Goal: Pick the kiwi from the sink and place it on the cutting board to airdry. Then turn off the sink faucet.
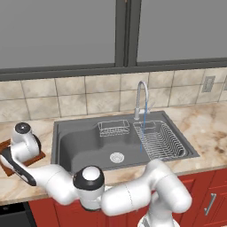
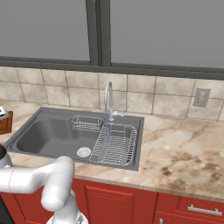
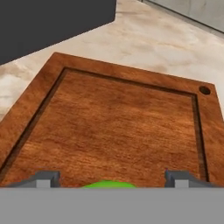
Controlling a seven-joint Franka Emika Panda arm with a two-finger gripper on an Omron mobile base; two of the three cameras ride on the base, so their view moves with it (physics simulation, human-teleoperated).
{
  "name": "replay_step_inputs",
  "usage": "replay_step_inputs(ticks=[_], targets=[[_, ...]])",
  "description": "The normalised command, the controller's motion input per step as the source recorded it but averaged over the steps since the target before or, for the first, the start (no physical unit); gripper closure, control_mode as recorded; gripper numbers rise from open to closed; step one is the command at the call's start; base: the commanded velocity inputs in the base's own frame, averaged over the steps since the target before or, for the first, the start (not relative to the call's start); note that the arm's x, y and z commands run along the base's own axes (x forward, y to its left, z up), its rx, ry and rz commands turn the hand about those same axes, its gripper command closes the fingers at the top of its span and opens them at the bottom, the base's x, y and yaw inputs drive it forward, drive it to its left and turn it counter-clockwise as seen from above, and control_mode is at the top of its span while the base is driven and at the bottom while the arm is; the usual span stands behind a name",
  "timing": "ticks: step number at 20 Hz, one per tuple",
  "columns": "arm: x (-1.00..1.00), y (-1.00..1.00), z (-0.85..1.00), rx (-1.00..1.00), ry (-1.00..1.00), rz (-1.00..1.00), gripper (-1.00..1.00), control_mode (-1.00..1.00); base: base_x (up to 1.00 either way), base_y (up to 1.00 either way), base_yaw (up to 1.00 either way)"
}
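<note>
- I'm looking down thru the hand cam: gripper (image 3: 112, 178) is hovering low over the cutting board (image 3: 118, 122), fingertips (image 3: 47, 177) standing wide apart.
- Kiwi (image 3: 108, 185) is showing as a green sliver between the tips at the bottom edge. Looks like it's resting on the board w/ nothing pinching it, but I can't tell for sure since most of it is cut off.
- In left base view the arm is reaching far left, hand sitting over the board's spot on the counter (image 1: 204, 128), left of the sink (image 1: 84, 144).
- Basin is looking bare of fruit: just the silver drain (image 1: 116, 157) and wire racks (image 1: 159, 141).
- So I'm judging part 1 as basically done: kiwi out of the sink, on the board.
- Still left: sink faucet (image 1: 141, 98) is running, thin blue stream (image 1: 143, 128) dropping into the right rack.
- Next I'm expecting to lift clear, swing right across the basin, and get at the small lever by the tap base.
</note>
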Motion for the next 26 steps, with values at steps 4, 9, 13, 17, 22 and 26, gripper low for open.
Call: replay_step_inputs(ticks=[4,9,13,17,22,26], targets=[[0.0,0.04,-0.05,0.0,0.0,0.0,-1.0,-1.0,0.0,0.0,0.0],[-0.08,0.0,0.07,0.0,-0.01,0.0,-1.0,-1.0,0.0,0.0,0.0],[-0.36,0.0,0.25,0.0,-0.06,0.0,-1.0,-1.0,0.0,0.0,0.0],[-0.5,-0.11,0.26,0.0,-0.11,0.0,-1.0,-1.0,0.0,0.0,0.0],[-0.62,-0.38,0.29,0.0,-0.14,0.0,-1.0,-1.0,0.0,0.0,0.0],[-0.8,-0.74,0.42,0.03,-0.15,0.0,-1.0,-1.0,0.0,0.0,0.0]])
